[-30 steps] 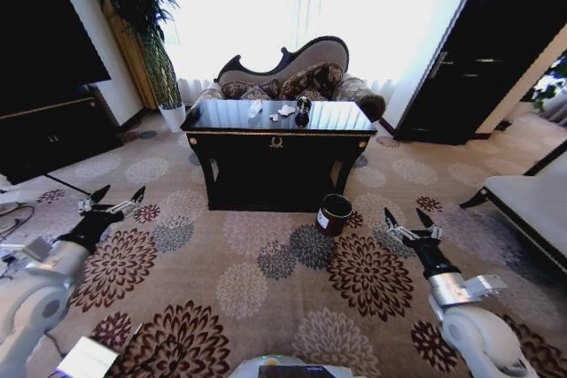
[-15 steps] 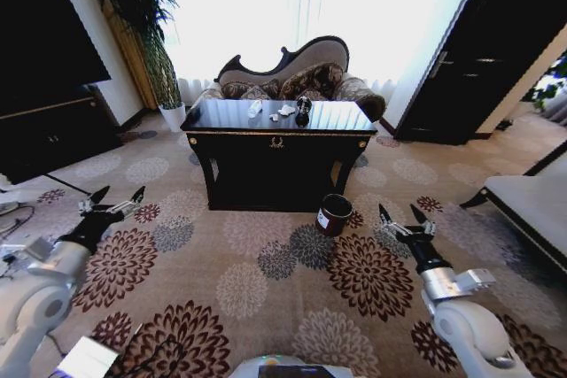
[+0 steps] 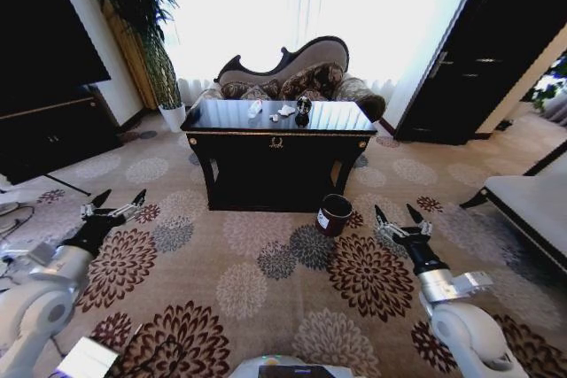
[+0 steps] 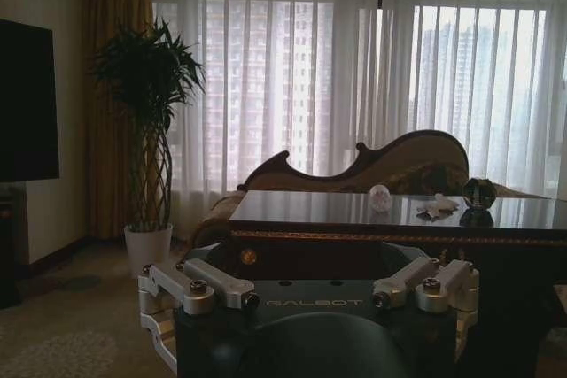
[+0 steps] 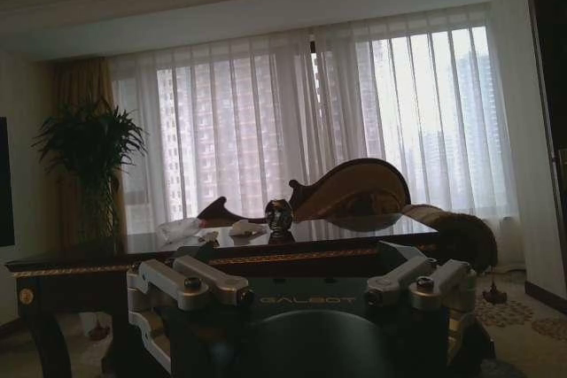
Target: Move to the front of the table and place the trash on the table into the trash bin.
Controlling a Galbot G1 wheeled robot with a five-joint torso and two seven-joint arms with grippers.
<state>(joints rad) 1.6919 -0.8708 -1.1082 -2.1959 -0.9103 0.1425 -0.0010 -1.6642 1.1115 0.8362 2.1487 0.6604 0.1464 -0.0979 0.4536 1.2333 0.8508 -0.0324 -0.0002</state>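
Compared with a second ago, the right gripper [image 3: 398, 217] has shifted slightly forward and toward the small dark cylindrical trash bin [image 3: 334, 214] with its white label; the left gripper [image 3: 115, 204] sits a touch lower. Both hang above counter height over the patterned carpet [image 3: 266, 289], fingers spread wide and empty. The bin stands on the carpet by the front right corner of the glossy black gold-trimmed counter [image 3: 276, 140]; its inside cannot be made out. The trash [image 3: 285, 111], white crumpled paper pieces beside a dark shiny can, lies around the middle of the counter top, well apart from both grippers.
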